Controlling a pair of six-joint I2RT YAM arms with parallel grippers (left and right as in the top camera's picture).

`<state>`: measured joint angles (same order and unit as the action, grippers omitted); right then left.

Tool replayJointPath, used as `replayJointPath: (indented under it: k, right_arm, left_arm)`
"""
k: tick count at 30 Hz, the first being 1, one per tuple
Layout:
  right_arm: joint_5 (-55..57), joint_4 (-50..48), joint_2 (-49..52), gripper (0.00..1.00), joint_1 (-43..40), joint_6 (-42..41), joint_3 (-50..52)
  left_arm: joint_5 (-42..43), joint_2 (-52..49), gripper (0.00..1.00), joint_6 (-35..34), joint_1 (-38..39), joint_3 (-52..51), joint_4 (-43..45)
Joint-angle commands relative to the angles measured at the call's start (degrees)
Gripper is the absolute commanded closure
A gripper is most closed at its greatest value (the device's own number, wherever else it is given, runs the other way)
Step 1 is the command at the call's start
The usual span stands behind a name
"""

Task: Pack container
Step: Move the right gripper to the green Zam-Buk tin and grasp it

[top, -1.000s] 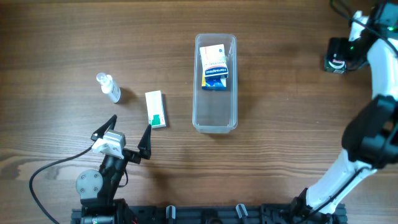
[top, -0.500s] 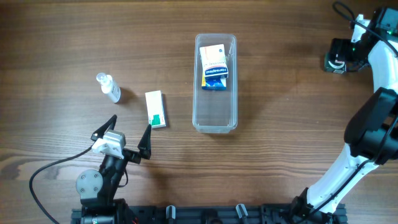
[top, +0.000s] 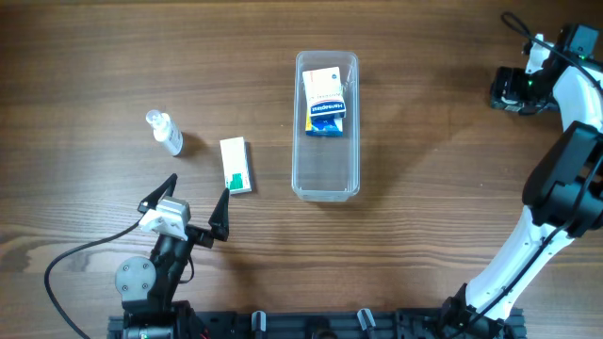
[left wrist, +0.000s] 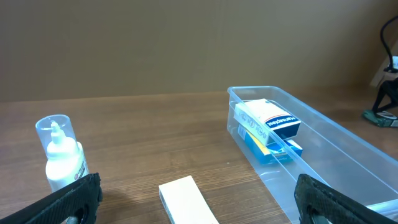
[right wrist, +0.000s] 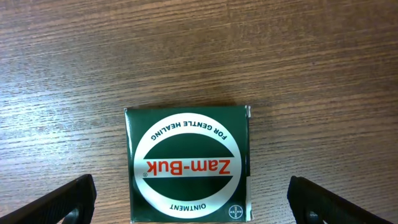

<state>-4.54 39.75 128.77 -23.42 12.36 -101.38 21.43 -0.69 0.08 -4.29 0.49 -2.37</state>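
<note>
Right wrist view: my wide-open, empty right tool [right wrist: 193, 202] has shifted over the Zam-Buk box [right wrist: 188, 163], likely next for the container [top: 327, 174]

A brown wooden table [top: 424, 188] with grain running left to right carries four things directly. Near its middle lies the container [top: 326, 168], clear and long, its length running away from the arms' bases. To the left of it, apart from its wall, a white and green box [top: 236, 165] lies flat, roughly parallel to the container. Further left stands a small white bottle with a clear cap, upright, near that box but not touching it. The right wrist view shows a square green box [right wrist: 188, 165] lying flat on bare wood, its top marked "Zam-Buk" in red on a white circle
</note>
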Motion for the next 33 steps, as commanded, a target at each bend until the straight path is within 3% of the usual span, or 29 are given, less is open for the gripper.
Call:
replayJointPath:
  k: [1,7,15,25,28,33]
  right_arm:
    - [-1.36,-0.48,2.27,0.00,0.15,0.96,0.04]
    - [-1.36,-1.38,3.98,0.02,0.37,0.94,0.04]
    - [-1.33,-1.44,4.00,0.23,0.37,0.94,0.04]
    - [-1.57,-1.44,4.00,0.29,0.37,-0.55,0.04]
    - [-1.57,-1.53,3.98,0.36,0.37,-0.57,0.04]
    - [-2.93,-1.20,3.58,0.36,0.37,-2.58,-0.07]
  left_arm:
    - [-0.50,0.20,0.00,-0.57,-0.22,-0.17,-0.24]
    - [-0.50,0.20,0.00,-0.57,-0.22,-0.17,-0.24]
    - [-0.50,0.20,0.00,-0.57,-0.22,-0.17,-0.24]
    - [-0.50,0.20,0.00,-0.55,-0.22,-0.17,-0.24]
    - [-0.50,0.20,0.00,-0.57,-0.22,-0.17,-0.24]
    - [-0.50,0.20,0.00,-0.57,-0.22,-0.17,-0.24]
